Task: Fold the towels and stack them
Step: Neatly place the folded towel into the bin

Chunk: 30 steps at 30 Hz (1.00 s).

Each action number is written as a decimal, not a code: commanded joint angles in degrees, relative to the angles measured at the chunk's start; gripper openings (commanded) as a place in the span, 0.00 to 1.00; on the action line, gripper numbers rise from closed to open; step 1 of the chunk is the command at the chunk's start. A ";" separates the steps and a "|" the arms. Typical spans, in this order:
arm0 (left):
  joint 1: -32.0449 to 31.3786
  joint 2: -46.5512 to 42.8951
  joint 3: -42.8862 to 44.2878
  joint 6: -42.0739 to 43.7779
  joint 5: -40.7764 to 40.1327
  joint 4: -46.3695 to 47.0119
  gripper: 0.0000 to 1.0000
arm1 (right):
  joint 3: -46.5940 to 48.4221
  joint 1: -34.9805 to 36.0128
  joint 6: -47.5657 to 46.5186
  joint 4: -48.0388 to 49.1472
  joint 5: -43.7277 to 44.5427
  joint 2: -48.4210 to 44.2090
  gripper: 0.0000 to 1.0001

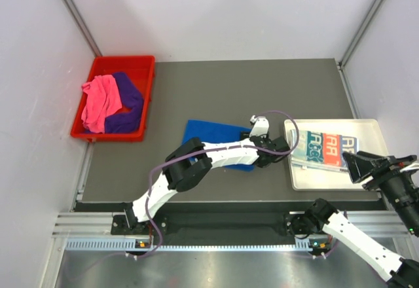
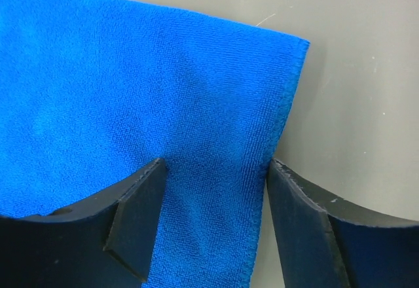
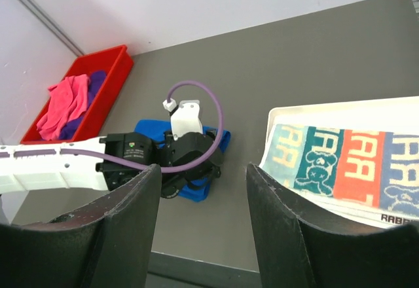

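While the right gripper [image 3: 203, 170] hangs parted and empty beside the white flat plastic tray [image 1: 327, 180] bearing a folded cream lettered towel [image 1: 324, 147], the left gripper [image 2: 216, 170] stands released over the edge of the royal blue cloth towel [image 2: 131, 91] lying mid-table; farther off, a pink towel [image 1: 101, 101] and a purple towel [image 1: 127, 108] lie crumpled in the red plastic bin [image 1: 147, 65].

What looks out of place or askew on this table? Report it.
The royal blue towel lies skewed to the table's edges, under the open left gripper. The pink towel and purple towel sit crumpled, unfolded, in the red bin. Nothing looks spilled or damaged.
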 commanded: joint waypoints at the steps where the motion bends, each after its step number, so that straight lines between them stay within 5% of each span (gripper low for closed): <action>1: 1.50 -0.84 -4.92 -0.21 7.41 -1.50 0.66 | 1.64 -0.06 -0.96 0.62 -0.06 1.74 0.55; 7: 2.65 -3.04 -11.43 0.94 12.77 5.28 0.51 | 1.56 0.03 -1.05 0.97 -0.07 1.91 0.55; 14: 4.05 -5.32 -14.69 3.83 18.49 12.13 0.00 | 1.73 0.12 -1.13 1.05 -0.24 2.35 0.55; 30: 3.27 -17.97 -11.08 -1.69 29.82 24.60 0.00 | 4.81 0.38 -2.45 0.26 1.25 3.32 0.55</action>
